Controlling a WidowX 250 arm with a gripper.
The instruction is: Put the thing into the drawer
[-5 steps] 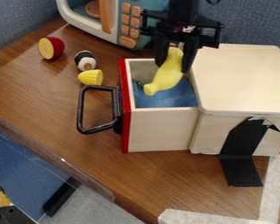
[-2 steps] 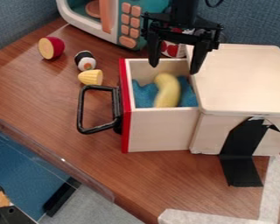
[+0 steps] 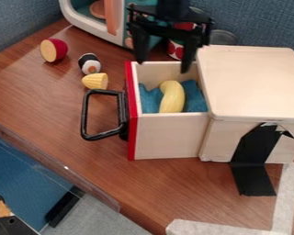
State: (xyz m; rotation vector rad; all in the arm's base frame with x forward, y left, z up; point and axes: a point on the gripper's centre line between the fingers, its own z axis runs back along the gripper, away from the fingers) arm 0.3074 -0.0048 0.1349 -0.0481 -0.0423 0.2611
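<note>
1 yellow curved toy [image 3: 172,97] on blue cloth [image 3: 150,99] in drawer [image 3: 168,136]; gripper [image 3: 163,67] at far side, jaws apart, empty. Probably light, stiff, bit slippery; grip across middle

arm: black robot arm [image 3: 172,8], narrow above the gripper
gripper: black two-finger gripper [image 3: 162,67], angular frame
crossbar: wide black crossbar [image 3: 168,31]
fingers: paired black fingers [image 3: 189,54], long, tapering towards tips

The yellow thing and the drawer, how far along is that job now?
Placing looks done: the yellow thing lies on blue cloth inside the pulled-out drawer. Nothing is in hand; the gripper hangs open and empty near the drawer's back edge. Probably only moving it clear is left.
</note>
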